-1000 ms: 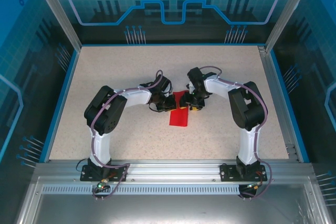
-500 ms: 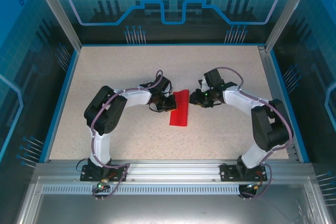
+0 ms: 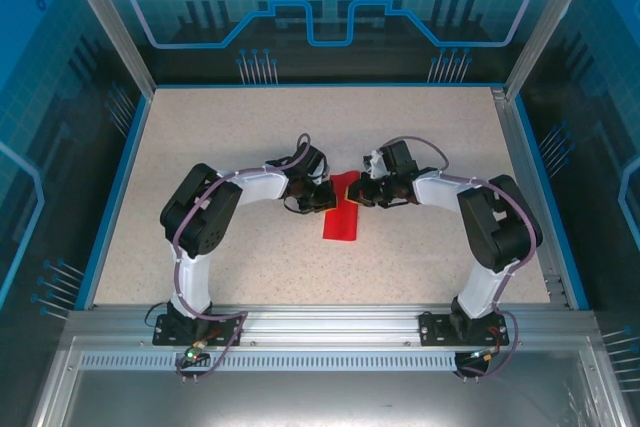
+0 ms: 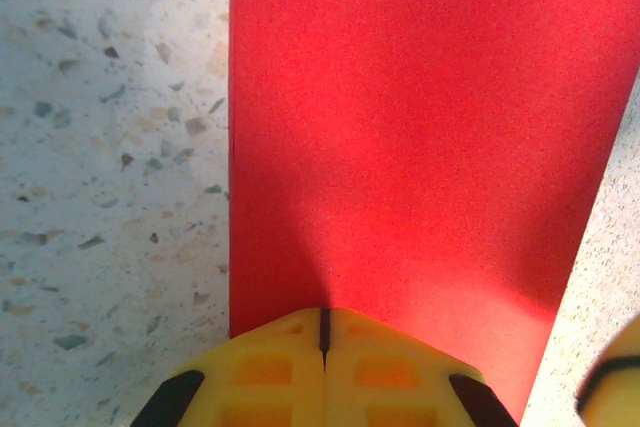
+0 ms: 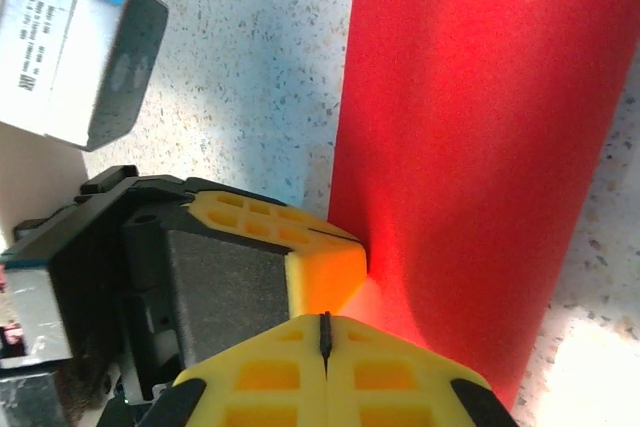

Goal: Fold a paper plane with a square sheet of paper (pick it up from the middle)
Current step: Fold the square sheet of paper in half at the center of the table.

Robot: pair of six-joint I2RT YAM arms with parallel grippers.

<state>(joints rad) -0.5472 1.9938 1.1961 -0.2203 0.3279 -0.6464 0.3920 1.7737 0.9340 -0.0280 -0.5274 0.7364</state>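
Left tool (image 4: 323,322) pressed together, tips resting on the left edge of the folded red sheet of paper (image 3: 341,219). The right tool (image 5: 325,325), also pressed together, hovers just above the paper near the far end. Paper lies flat on the worktop (image 3: 220,137), likely pinned for creasing.

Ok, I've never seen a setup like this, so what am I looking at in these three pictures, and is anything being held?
These are two robot arms bolted to the near edge of a speckled table. The wide picture comes from a fixed camera above and behind them; the two close-ups come from cameras on the wrists. Each arm ends in a yellow two-fingered end effector: the left end effector and the right end effector meet at a strip of red paper lying on the table. Both are shut, the left seemingly pressing on the paper's edge, the right empty above it.
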